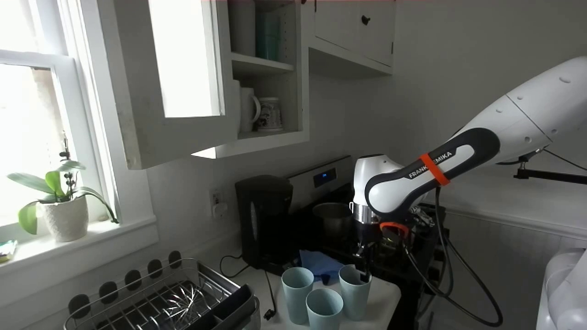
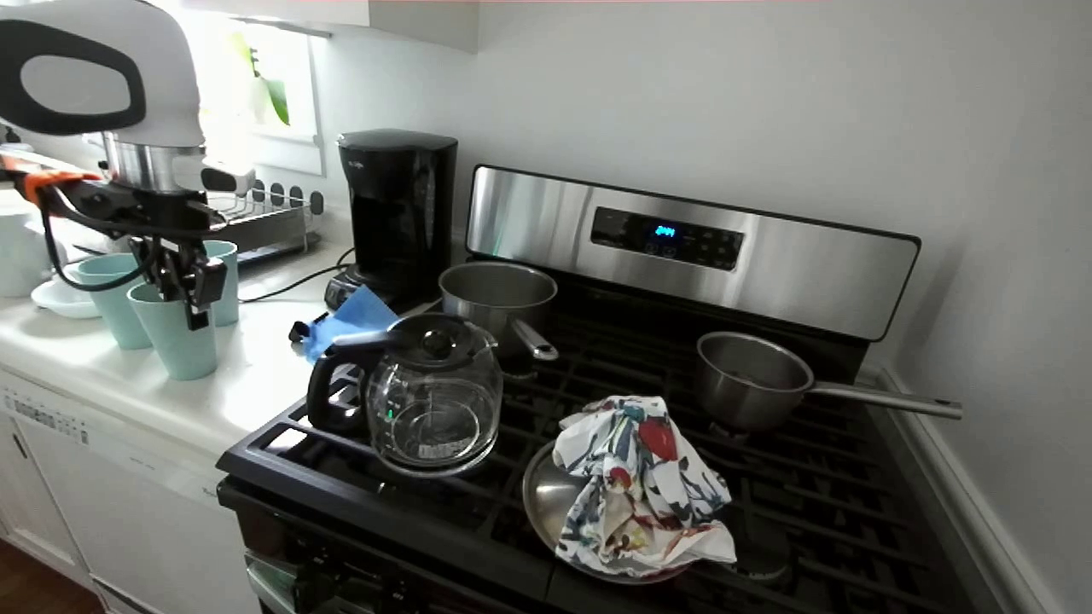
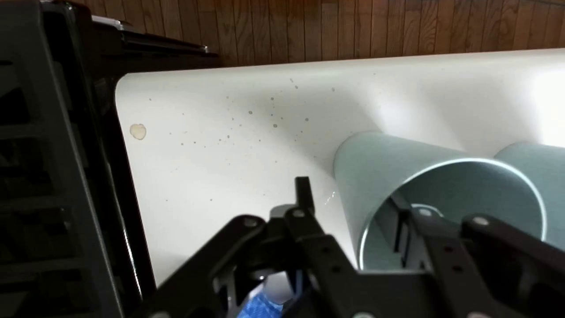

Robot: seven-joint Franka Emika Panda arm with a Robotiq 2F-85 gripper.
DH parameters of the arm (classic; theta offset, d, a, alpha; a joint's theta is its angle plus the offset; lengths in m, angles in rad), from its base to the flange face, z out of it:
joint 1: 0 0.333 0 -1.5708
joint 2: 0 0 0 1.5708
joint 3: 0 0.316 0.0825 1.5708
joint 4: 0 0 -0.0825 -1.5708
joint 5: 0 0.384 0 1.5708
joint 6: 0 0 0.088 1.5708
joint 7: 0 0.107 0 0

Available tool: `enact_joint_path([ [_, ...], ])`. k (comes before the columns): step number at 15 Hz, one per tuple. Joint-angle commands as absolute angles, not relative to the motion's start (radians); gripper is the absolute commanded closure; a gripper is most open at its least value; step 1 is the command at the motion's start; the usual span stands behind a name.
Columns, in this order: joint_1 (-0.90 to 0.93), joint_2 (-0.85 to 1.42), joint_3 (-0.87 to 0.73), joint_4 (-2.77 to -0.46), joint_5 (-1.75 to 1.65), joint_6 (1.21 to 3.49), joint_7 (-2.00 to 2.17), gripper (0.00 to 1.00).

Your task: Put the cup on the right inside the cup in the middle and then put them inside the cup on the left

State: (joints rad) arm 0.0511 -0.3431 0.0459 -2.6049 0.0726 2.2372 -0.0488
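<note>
One finger [image 3: 388,223] of a robot gripper [image 3: 349,198], its jaws apart, sits inside the cup [image 1: 355,297] nearest the stove [image 2: 409,520]; all three tapered cups [image 1: 324,316] stand upright, plain pale blue-green.

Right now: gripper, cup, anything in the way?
Gripper open, straddling wall of stove-side cup. Cup upright on counter, not clamped. Neighbouring cup close by; might crowd the lift.

Window [image 1: 27,114] glares white in both exterior views | wall [image 1: 440,101] dim gray | wrist view: soft shadows, countertop [image 3: 265,145] glare at right, gripper fingers [image 3: 305,196] slightly blurred
</note>
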Motion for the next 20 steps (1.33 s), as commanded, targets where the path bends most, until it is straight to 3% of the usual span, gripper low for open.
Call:
enact_joint_path([
  [1,0.043,-0.353,0.03,-2.583,0.056,2.228,-0.053,0.89],
  [2,0.042,-0.345,0.027,-2.576,0.057,2.234,-0.053,0.97],
  [4,0.044,-0.334,0.019,-2.565,0.068,2.247,-0.06,1.0],
  [10,0.058,-0.405,0.03,-2.504,0.063,2.19,-0.057,0.99],
  [15,0.104,-0.518,0.068,-2.386,0.066,2.012,-0.068,0.99],
  [20,0.178,-0.495,0.093,-2.266,0.104,1.953,-0.108,0.99],
])
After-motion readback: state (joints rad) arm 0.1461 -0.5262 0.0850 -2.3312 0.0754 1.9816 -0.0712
